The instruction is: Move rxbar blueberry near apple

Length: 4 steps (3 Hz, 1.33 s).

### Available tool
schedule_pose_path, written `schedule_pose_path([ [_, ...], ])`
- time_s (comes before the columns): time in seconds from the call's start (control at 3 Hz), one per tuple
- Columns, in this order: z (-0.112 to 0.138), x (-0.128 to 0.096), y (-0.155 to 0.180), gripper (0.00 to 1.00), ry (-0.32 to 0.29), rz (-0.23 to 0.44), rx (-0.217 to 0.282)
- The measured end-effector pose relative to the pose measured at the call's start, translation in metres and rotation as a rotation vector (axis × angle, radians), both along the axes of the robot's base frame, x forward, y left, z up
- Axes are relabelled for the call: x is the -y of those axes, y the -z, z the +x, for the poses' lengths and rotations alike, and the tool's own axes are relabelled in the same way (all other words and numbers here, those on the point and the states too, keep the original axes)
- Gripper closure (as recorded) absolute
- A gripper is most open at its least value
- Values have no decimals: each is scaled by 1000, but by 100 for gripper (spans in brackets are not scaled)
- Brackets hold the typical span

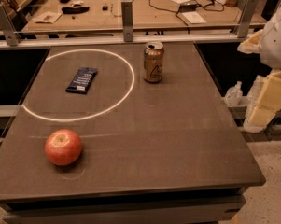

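Observation:
The rxbar blueberry (81, 80), a flat dark navy bar with white lettering, lies inside a white circle (130, 85) marked on the dark table (177, 143), at the back left. The apple (63, 147), red-orange and round, sits near the front left, outside the circle. My gripper (265, 101) shows as pale yellowish parts under a white arm shell at the right edge of the view, off the table's right side and far from both the bar and the apple.
A gold drink can (153, 62) stands upright at the back middle, just right of the circle. A metal rail (126, 13) and a cluttered workbench lie behind. A clear bottle (233, 95) sits off the right edge.

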State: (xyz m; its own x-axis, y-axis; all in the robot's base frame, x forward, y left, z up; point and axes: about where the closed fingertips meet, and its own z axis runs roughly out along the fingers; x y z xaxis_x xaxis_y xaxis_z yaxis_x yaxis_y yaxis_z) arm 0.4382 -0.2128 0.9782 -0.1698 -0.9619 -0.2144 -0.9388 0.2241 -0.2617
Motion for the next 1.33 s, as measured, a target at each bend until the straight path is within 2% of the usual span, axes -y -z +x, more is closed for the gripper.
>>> schedule_pose_path([
  [0.33,8,-12,0,0,-133,41,23],
  [0.67,17,-33,2,0,-331,73,34],
  [1.0,23,-54,6,0,-526,72,60],
  [1.33,25,-72,9,0,-677,50,82],
])
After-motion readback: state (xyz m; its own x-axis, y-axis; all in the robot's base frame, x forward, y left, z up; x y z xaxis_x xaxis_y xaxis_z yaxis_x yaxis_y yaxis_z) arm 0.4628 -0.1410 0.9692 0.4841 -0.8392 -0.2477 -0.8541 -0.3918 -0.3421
